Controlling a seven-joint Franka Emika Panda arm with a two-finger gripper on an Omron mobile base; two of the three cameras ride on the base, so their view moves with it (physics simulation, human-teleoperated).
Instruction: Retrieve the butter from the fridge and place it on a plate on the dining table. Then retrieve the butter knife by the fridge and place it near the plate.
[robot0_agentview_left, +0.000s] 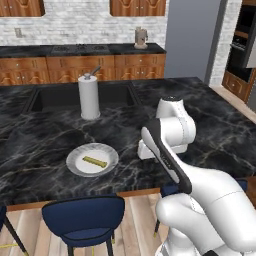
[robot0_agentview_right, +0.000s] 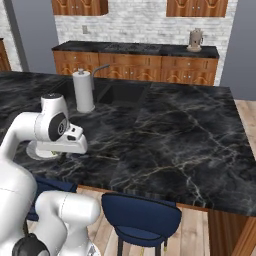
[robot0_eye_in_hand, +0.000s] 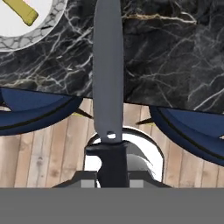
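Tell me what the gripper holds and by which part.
The gripper is shut on the butter knife, gripping its dark handle end; the grey blade points away.

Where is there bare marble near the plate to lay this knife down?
Bare dining table lies right of the plate, between it and the arm, and behind it toward the paper towel roll. The butter occupies the plate. The gripper holds the butter knife over the table's near edge.

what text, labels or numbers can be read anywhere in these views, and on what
None: no readable text stands on anything.
The white paper towel roll, the round white plate with the yellow butter stick, and the grey butter knife in the shut tool are all plain.
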